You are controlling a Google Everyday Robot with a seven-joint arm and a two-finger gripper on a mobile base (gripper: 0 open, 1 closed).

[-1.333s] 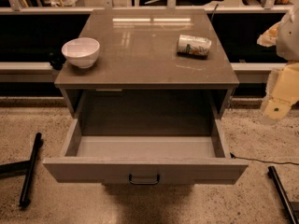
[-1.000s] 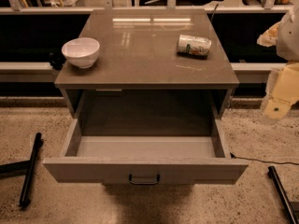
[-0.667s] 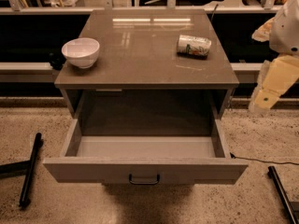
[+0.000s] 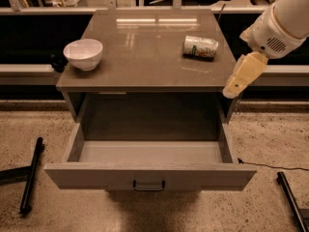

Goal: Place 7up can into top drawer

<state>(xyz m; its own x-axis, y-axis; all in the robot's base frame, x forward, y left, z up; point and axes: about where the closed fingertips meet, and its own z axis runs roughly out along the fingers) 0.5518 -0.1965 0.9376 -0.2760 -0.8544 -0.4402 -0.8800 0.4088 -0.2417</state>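
The 7up can (image 4: 200,46) lies on its side on the grey-brown cabinet top (image 4: 145,57), at the right. The top drawer (image 4: 87,175) is pulled out wide below it; its pale grey inside holds nothing and a small dark handle (image 4: 148,185) sits at the centre of its front panel. My gripper (image 4: 237,81) hangs from the white arm (image 4: 277,28) at the right, pointing down and left over the cabinet top's right front corner. It is to the right of the can and nearer the front, apart from it, and holds nothing that shows.
A white bowl (image 4: 83,53) stands on the left of the cabinet top. Dark rods lie on the speckled floor at the left (image 4: 31,175) and the lower right (image 4: 292,199). A thin cable (image 4: 275,166) runs along the floor at the right. Dark shelving stands behind.
The arm and gripper have moved left, from beside the cabinet to over its right front corner. The can, the bowl and the drawer have not moved.
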